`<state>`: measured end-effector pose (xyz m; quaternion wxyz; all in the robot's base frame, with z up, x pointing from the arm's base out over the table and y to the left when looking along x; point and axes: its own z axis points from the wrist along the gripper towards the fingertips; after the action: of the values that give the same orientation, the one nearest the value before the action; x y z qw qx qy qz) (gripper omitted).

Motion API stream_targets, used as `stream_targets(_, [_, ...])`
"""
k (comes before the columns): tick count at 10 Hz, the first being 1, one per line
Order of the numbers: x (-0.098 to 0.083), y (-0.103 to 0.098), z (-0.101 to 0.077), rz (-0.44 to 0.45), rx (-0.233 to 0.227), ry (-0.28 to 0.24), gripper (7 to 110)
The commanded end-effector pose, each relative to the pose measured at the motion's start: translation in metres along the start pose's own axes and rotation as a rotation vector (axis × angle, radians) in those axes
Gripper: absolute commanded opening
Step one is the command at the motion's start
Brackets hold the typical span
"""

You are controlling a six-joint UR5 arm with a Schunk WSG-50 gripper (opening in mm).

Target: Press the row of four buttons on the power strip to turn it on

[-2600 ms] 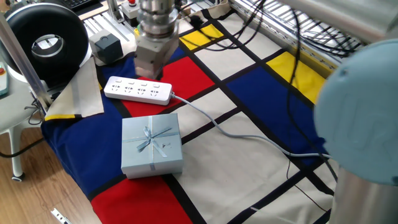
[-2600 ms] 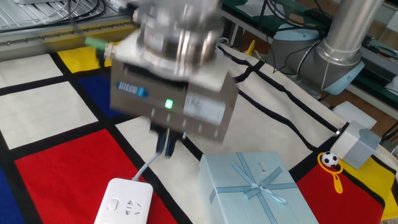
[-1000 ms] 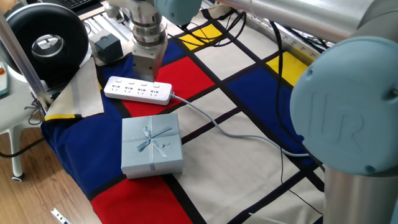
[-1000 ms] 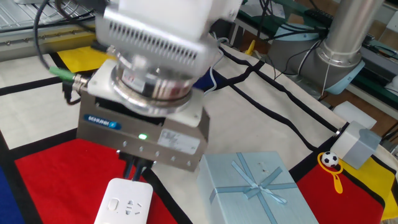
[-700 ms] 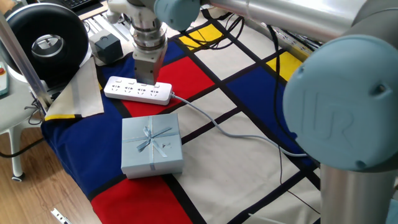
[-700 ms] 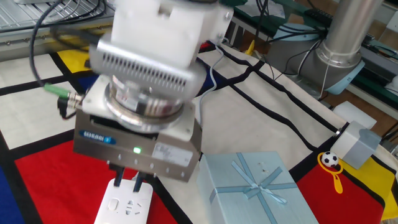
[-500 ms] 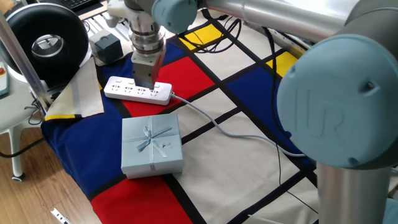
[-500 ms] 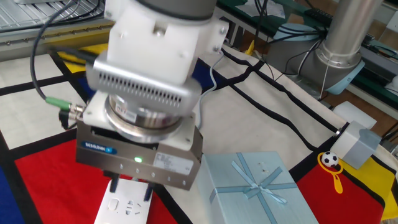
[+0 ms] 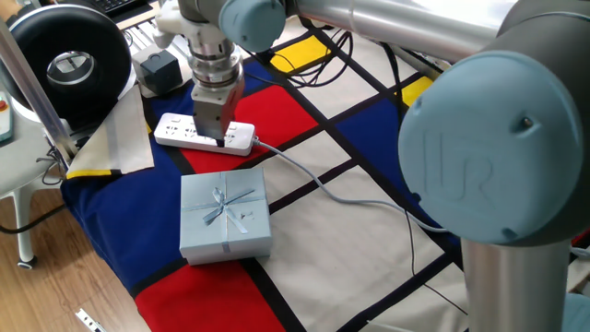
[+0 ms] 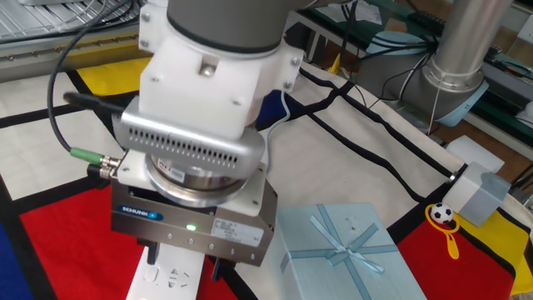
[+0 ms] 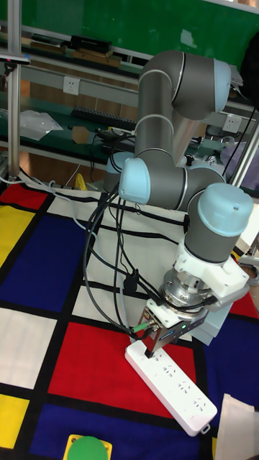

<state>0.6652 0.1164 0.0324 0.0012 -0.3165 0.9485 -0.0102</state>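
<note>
The white power strip (image 9: 189, 133) lies on the blue and red cloth, its pale grey cable (image 9: 350, 198) trailing right. Small buttons (image 9: 172, 119) line its far long edge. My gripper (image 9: 221, 138) stands upright over the strip's cable end, its dark fingertips open across the strip's width. In the tall fixed view the gripper (image 11: 153, 351) narrows to a single dark tip, though the jaws are open, over the far end of the strip (image 11: 176, 381). In the other fixed view the gripper body hides part of the strip (image 10: 169, 281). I cannot tell whether the tip sits on a button.
A pale blue gift box (image 9: 224, 215) with a ribbon lies just in front of the strip. A black round reel (image 9: 69, 57) and a dark block (image 9: 157, 69) stand behind it. A green button (image 11: 86, 449) sits at the cloth's edge. Dark cables cross the far side.
The gripper has come down and slightly toward the strip's cable end, from hovering behind the strip to holding its open fingers across it. The strip and gift box have not moved.
</note>
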Motion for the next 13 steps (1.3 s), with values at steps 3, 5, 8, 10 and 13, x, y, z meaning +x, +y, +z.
stream_targets(3, [-0.011,0.004,0.003,0.011,-0.018,-0.005,66])
stream_targets(5, [-0.006,0.002,0.006,0.011,-0.017,-0.004,66])
stream_targets(8, [-0.008,0.005,0.006,0.01,-0.043,-0.024,66])
stream_targets(10, [-0.009,0.009,0.005,0.001,-0.059,-0.025,66])
stream_targets(13, [0.005,0.008,0.005,0.092,-0.054,0.034,66])
